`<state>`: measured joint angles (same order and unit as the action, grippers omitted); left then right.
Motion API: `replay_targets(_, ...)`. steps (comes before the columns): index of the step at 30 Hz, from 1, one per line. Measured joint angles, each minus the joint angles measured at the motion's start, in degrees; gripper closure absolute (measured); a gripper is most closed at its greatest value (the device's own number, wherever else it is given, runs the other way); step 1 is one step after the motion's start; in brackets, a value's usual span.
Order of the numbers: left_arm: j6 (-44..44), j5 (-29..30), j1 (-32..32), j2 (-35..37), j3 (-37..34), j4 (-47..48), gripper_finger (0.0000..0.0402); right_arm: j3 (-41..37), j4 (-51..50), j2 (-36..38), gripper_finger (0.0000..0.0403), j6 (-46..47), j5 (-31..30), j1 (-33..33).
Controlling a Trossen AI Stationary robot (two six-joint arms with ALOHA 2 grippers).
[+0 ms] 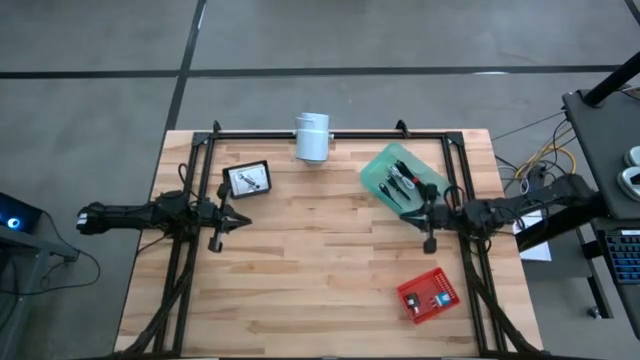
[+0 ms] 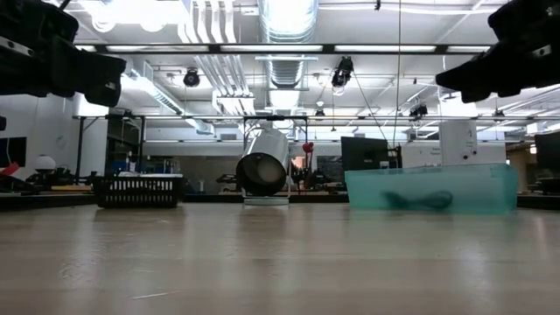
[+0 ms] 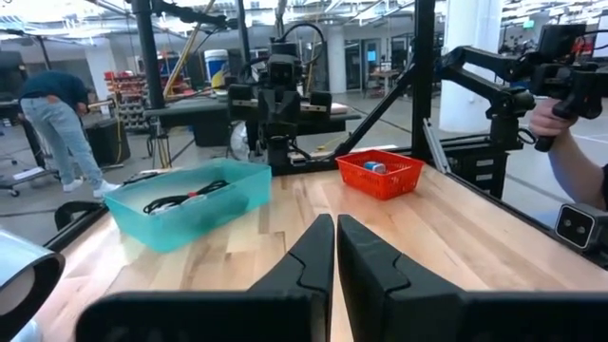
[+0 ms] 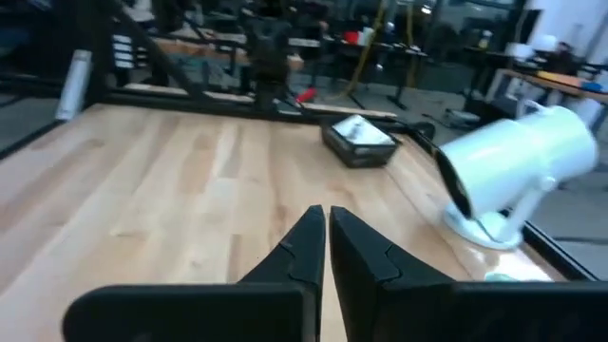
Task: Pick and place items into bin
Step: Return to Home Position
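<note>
A teal bin (image 1: pixel 402 177) (image 3: pixel 190 201) (image 2: pixel 429 188) stands at the table's far right and holds thin black cords (image 1: pixel 400 186) (image 3: pixel 180 199). A black tray (image 1: pixel 248 179) (image 4: pixel 359 140) at the far left holds small pale and dark items. A red basket (image 1: pixel 428 295) (image 3: pixel 380 171) near the right near edge holds small white and blue items. My left gripper (image 1: pixel 240 218) (image 3: pixel 334 249) is shut and hovers just near of the black tray. My right gripper (image 1: pixel 418 212) (image 4: pixel 326 242) is shut and hovers by the teal bin's near corner. Both hang well above the tabletop.
A white cylindrical lamp-like device (image 1: pixel 311 137) (image 4: pixel 518 171) (image 2: pixel 265 166) stands at the far edge, between tray and bin. A black frame (image 1: pixel 330 133) rims the table. Bare wood (image 1: pixel 330 260) lies between the arms. A person (image 3: pixel 52 114) and a hand (image 3: pixel 560 119) show beyond the table.
</note>
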<state>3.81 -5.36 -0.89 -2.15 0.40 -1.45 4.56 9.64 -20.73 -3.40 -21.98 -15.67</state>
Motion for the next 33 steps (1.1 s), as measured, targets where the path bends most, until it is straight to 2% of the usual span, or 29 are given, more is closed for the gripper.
replay_targets(3, 0.02, 0.66, 0.0, -0.06, 0.0, 0.11, 0.04, -2.05, -0.67, 3.4, 0.0394, 0.65, 0.17, -2.25)
replay_targets(7, 0.71, 1.5, 0.0, 0.22, -0.02, 0.13, 0.04, -4.07, -1.68, 7.01, 0.0394, 0.68, 3.33, -4.55)
replay_targets(11, 1.09, 1.43, 0.0, 0.52, -0.02, -0.09, 0.04, -4.07, 3.68, 9.08, 0.0394, -4.22, 3.98, -4.77)
replay_targets(17, 0.69, 1.33, 0.0, -0.18, -0.07, -0.11, 0.04, -4.05, 5.73, 11.07, 0.0394, -10.31, 3.87, -1.61)
replay_targets(23, -0.82, -0.79, -0.04, -1.55, -0.09, -0.26, 0.04, -4.05, -1.72, 12.52, 0.0394, -4.25, 4.13, 3.29)
replay_targets(33, -3.32, -2.05, -0.04, -0.32, 0.45, 1.25, 0.04, -4.03, -2.9, 17.6, 0.0394, -3.55, 4.44, 3.72)
